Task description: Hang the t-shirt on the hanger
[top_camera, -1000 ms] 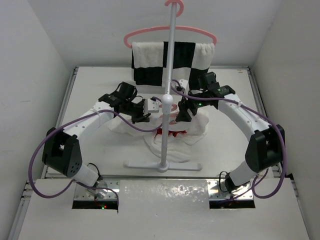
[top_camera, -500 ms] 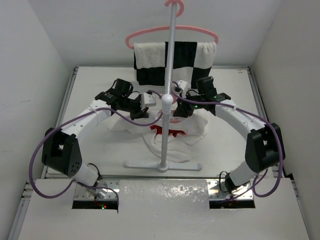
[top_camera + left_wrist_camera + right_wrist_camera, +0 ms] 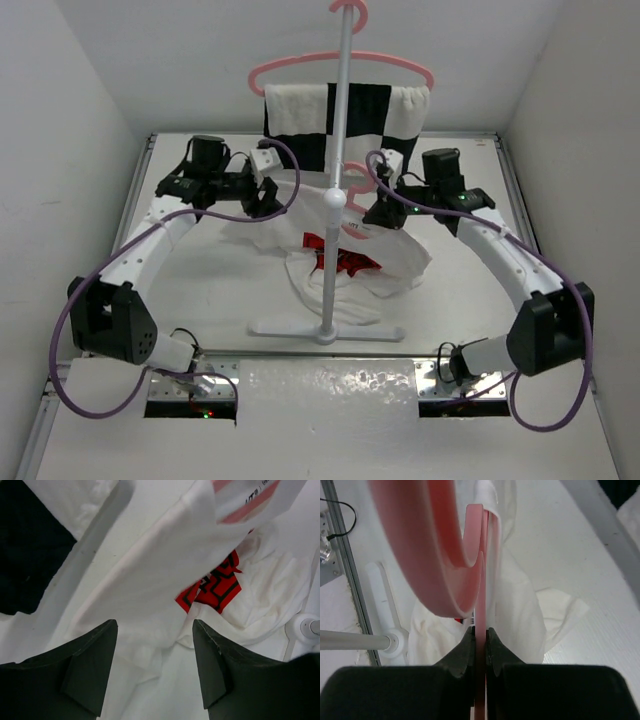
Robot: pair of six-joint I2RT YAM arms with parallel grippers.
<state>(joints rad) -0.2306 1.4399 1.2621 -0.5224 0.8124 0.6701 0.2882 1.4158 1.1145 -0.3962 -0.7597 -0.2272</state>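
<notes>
The white t-shirt (image 3: pixel 345 262) with its red print hangs in loose folds from the pink hanger (image 3: pixel 352 176) down onto the table beside the rack pole. My right gripper (image 3: pixel 373 212) is shut on the hanger's thin stem (image 3: pixel 480 615), just below the curved hook (image 3: pixel 435 555). White shirt cloth (image 3: pixel 520 610) drapes past the fingers. My left gripper (image 3: pixel 266 196) stands open to the left of the shirt. In the left wrist view its gripper (image 3: pixel 155 625) holds nothing, and the shirt's shoulder (image 3: pixel 150 580) and red print (image 3: pixel 210 587) lie beyond it.
A white rack pole (image 3: pixel 336 150) rises from a flat base (image 3: pixel 325 330) at the table's middle, close between both grippers. At its top hangs a second pink hanger with a black-and-white checkered cloth (image 3: pixel 345 125). White walls close in the table on three sides.
My right gripper shut on the hanger and raised it with the shirt's collar. My left gripper let go of the shirt, opened and rose.
</notes>
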